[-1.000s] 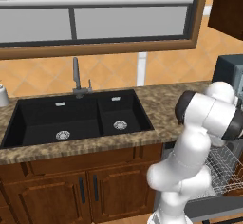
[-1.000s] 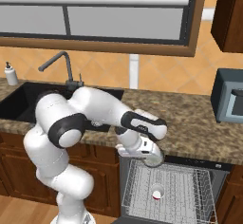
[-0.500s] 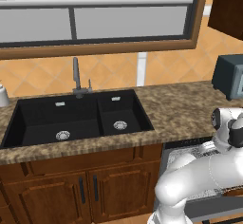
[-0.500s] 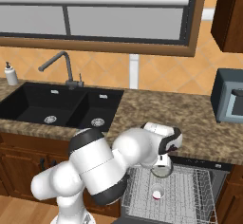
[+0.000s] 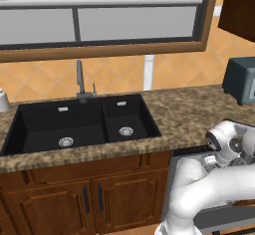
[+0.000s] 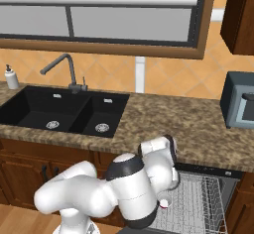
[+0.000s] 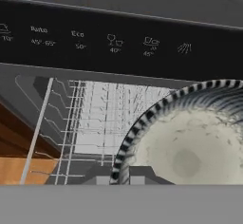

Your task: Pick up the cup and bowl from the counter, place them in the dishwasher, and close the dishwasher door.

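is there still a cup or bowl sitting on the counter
No: the counter carries neither in the right base view, and the bowl sits at the gripper over the dishwasher rack.

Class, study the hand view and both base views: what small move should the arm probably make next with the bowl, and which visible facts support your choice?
Probably lower the bowl a little further toward the white wire rack before letting go. The gripper is shut on the bowl's rim, the dishwasher is open under the counter, and the bowl looks to be above the rack, not resting on it.
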